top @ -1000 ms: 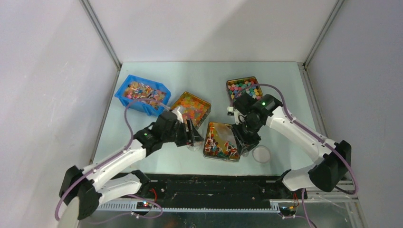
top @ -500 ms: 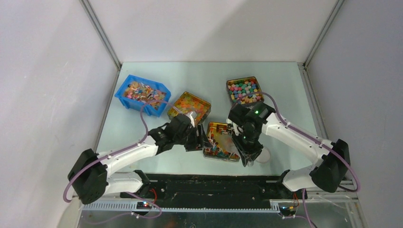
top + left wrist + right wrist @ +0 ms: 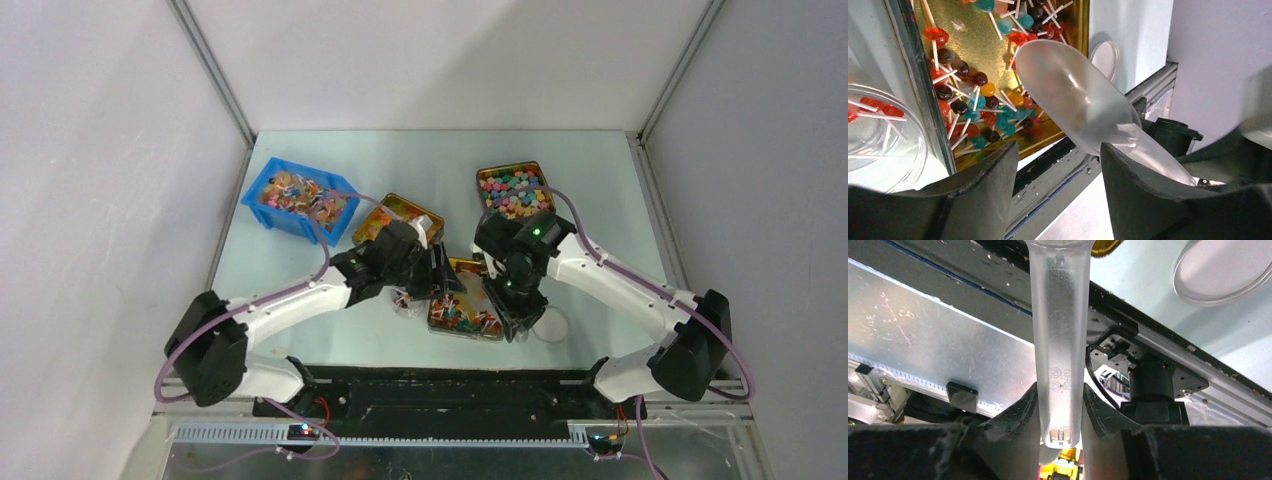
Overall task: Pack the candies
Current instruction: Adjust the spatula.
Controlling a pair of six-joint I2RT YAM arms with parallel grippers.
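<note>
Pale green desk [image 3: 420, 160], enclosed by grey walls, carries all containers.

1. Open tin [image 3: 955, 30]: sits near the front edge of the desk, between the two arms. The candies [image 3: 998, 120] lie loose on its gold floor, heaped thickest toward the near rim.
2. Scoop [image 3: 1068, 85]: clear plastic, bowl above the tin and apparently empty.
3. Right pincer [image 3: 1060, 390]: jaws closed firmly on the scoop handle, one finger on each side.
4. Left pincer [image 3: 1058, 150]: jaws stand partly open with nothing between them.
5. Clear cup [image 3: 878, 150]: stands just outside the tin wall, beside the left pincer, and already contains a few candies.
6. Lid [image 3: 1223, 270]: lies flat on the desk, apart from the cup.

Step in hand, as judged: another scoop-load from the tin for transfer into the cup.

Next move requires: lower the scoop lip into the dense heap, drive it along the tin floor and lift level. The thin sticks may snag or spill. Then tip over the cup mouth. The cup is light; the left pincer should steady it.
</note>
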